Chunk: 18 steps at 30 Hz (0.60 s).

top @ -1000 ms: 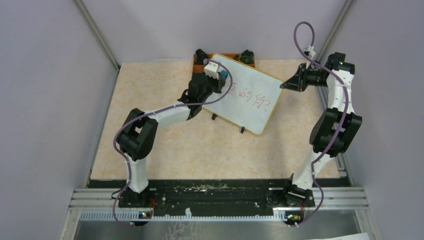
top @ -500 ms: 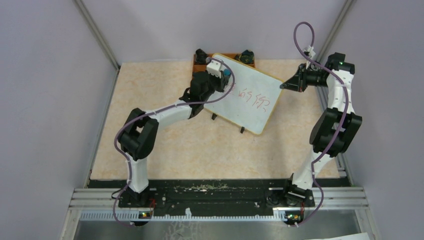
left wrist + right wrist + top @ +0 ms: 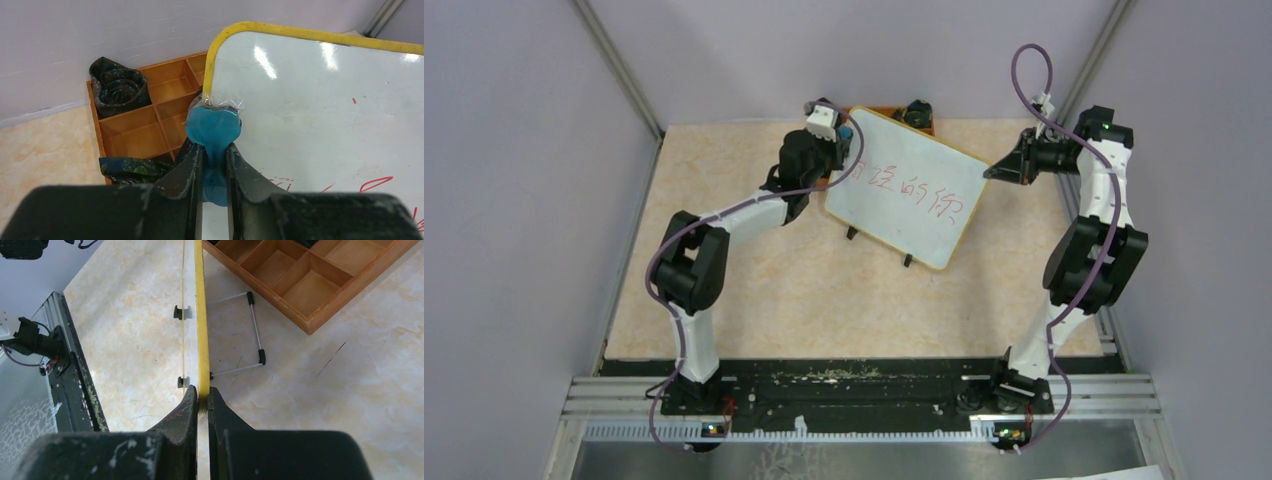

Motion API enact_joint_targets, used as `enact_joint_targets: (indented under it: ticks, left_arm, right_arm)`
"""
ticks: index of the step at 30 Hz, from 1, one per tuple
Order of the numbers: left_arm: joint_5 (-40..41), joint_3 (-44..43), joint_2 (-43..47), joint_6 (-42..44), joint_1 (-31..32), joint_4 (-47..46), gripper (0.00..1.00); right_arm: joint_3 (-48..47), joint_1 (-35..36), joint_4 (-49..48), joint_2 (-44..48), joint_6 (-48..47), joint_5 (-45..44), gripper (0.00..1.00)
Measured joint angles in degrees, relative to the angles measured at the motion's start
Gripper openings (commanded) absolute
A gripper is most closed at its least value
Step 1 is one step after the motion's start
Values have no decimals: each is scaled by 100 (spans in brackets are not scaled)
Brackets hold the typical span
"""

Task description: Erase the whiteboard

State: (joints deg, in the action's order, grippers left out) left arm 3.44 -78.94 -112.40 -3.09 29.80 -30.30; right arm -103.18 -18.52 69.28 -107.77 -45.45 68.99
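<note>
My left gripper [image 3: 214, 150] pinches a soft blue pad [image 3: 214, 127] that touches the far left corner of the big white board with a yellow frame [image 3: 320, 100]. My right gripper [image 3: 201, 392] squeezes the board's right edge. The board stands near the far edge of the tan stone table [image 3: 824, 290], with red writing [image 3: 914, 192] on it.

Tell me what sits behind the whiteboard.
A divided orange-brown tray holding rolled dark cloths, plus the wire stand of the whiteboard. The board covers part of the tray, so the rest cannot be seen.
</note>
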Motion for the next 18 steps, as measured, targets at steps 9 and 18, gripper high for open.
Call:
enact_joint_targets:
  ticks: [9, 18]
  left_arm:
    - [-7, 271, 0, -184, 413, -258, 0]
    - [-13, 592, 2, -380, 817, -686, 0]
  right_arm:
    - [-9, -2, 37, 0, -2, -39, 0]
    - [-76, -7, 142, -11, -63, -131, 0]
